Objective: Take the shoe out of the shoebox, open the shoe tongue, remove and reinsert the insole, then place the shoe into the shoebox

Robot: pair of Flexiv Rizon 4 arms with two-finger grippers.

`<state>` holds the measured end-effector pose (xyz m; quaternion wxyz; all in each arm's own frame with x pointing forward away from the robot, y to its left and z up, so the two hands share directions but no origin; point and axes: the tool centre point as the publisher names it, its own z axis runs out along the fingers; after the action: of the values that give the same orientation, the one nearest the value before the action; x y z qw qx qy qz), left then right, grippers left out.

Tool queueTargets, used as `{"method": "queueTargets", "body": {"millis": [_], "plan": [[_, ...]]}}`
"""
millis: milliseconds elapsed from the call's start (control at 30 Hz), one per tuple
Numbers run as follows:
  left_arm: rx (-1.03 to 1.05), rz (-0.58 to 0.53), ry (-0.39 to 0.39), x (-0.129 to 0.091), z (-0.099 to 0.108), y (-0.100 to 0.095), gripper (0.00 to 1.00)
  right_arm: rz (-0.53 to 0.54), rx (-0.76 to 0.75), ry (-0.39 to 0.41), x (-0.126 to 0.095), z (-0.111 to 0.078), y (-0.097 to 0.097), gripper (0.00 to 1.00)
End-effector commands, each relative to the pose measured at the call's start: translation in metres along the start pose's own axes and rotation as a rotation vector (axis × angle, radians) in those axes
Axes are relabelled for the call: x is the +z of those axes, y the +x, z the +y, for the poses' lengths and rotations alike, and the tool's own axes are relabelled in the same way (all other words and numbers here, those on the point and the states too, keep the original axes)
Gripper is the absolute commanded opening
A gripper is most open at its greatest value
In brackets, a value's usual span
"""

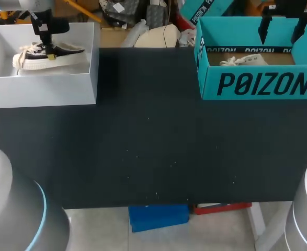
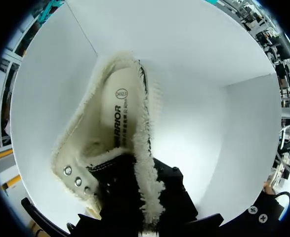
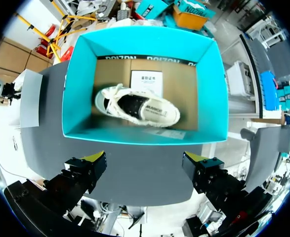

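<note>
While right gripper (image 3: 145, 157) gapes over teal cardboard shoebox (image 1: 258, 83) on black tabletop (image 1: 153, 146), left gripper (image 1: 48, 49) clamps fleece-edged sneaker (image 1: 65, 56).

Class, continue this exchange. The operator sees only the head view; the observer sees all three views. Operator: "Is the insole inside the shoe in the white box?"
Observer: Yes. The left wrist view looks down into the shoe, and the insole lies inside it.
Operator: What else is in the teal box?
Observer: A white card lies on the cardboard floor beside the second shoe.
Operator: How does that shoe sit?
Observer: It sits on its sole with the opening up, and its own insole shows inside.
</note>
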<state>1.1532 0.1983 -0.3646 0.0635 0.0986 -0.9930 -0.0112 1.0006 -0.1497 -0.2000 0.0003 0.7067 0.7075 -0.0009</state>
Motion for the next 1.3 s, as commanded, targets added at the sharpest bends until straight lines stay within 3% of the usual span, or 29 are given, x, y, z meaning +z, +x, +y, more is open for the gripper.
{"method": "queueTargets", "body": {"millis": [33, 200, 400, 600, 767, 867, 1033, 1133, 1300], "plan": [[0.001, -0.054, -0.002, -0.040, 0.003, 0.038, 0.00, 0.000, 0.001, 0.000, 0.000, 0.000, 0.000, 1.00], [-0.003, -0.107, -0.027, -0.073, -0.005, 0.060, 0.00, 0.000, 0.001, 0.000, 0.000, 0.000, 0.000, 1.00], [-0.012, -0.185, -0.026, -0.128, -0.019, 0.095, 0.00, 0.000, 0.001, 0.000, 0.000, 0.000, 0.000, 1.00], [-0.030, -0.299, -0.005, -0.180, -0.043, 0.138, 0.00, 0.000, 0.001, 0.000, 0.000, 0.000, 0.000, 1.00], [-0.059, -0.387, 0.030, -0.210, -0.069, 0.183, 0.00, 0.000, 0.001, 0.000, 0.000, 0.000, 0.000, 1.00], [-0.054, -0.429, 0.048, -0.218, -0.088, 0.211, 0.00, 0.000, 0.001, 0.000, 0.000, 0.000, 0.000, 1.00], [-0.001, -0.407, 0.086, -0.224, -0.118, 0.253, 0.00, 0.000, 0.001, 0.000, 0.000, 0.000, 0.000, 1.00], [0.023, -0.391, 0.114, -0.217, -0.137, 0.277, 0.00, 0.000, 0.001, 0.000, 0.000, 0.000, 0.000, 1.00], [0.006, -0.374, 0.153, -0.193, -0.159, 0.300, 0.00, 0.000, 0.001, 0.000, 0.000, 0.000, 0.000, 1.00]]}}
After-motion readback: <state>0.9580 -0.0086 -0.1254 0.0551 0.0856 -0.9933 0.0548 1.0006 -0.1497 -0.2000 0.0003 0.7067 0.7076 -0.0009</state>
